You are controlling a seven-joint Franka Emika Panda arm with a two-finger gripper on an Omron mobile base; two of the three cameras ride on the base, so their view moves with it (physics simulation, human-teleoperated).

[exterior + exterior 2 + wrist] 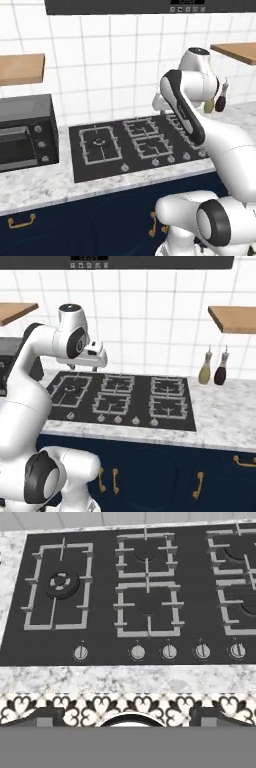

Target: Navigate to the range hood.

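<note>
The range hood [150, 262] tops one cooktop [125, 398], two bottles [205, 368]; gripper [128, 717] spread wide.

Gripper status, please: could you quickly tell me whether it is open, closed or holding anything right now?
Gripper: open and holding nothing; in the hand view its fingertips stand wide apart over the patterned floor.
</note>
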